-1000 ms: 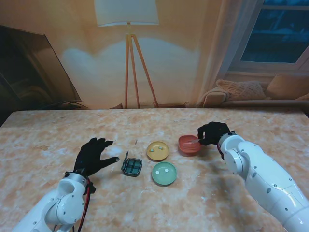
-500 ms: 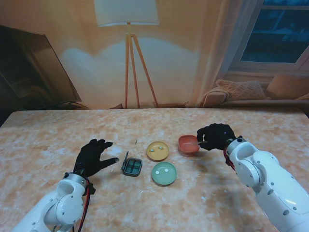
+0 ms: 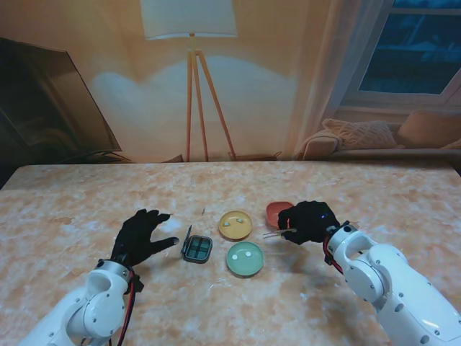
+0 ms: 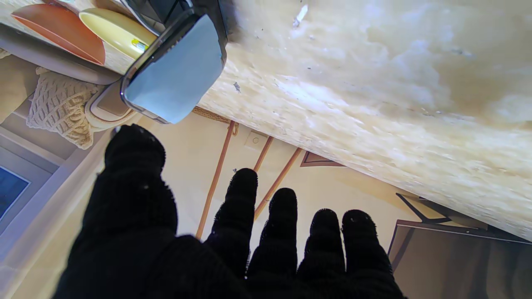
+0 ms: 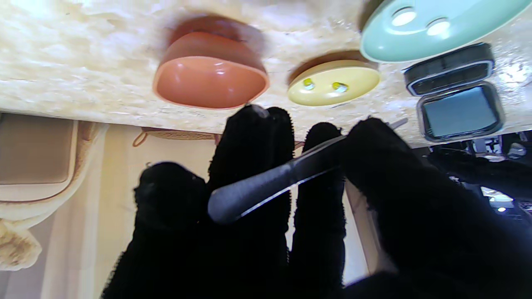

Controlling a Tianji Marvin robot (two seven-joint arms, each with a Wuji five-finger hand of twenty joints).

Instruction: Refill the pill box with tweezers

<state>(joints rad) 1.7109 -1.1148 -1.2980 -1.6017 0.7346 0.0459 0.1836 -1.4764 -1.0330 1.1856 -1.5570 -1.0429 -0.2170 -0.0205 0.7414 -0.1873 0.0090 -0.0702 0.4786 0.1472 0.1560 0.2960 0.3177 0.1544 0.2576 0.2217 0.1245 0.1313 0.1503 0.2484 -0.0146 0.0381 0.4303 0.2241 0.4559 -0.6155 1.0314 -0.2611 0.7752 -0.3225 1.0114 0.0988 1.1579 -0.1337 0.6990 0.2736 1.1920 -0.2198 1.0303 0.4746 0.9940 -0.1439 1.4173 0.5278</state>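
Now my right hand (image 3: 308, 221) pinches tweezers (image 3: 276, 233), tips pointing left toward pill box (image 3: 197, 249); left hand (image 3: 141, 235) splayed, empty.

This is a home living room, staged around a marble-patterned table (image 3: 216, 303). Behind the table stands a floor lamp (image 3: 193, 79) with a white shade and a wooden tripod base, casting a warm glow on the cream wall (image 3: 266, 94). To the right a window (image 3: 410, 50) shows dark blue outside, and beneath it sits a beige sofa (image 3: 374, 140) with a knitted cushion (image 3: 356, 133). On the left a dark flat screen (image 3: 50, 108), like a television, leans at an angle
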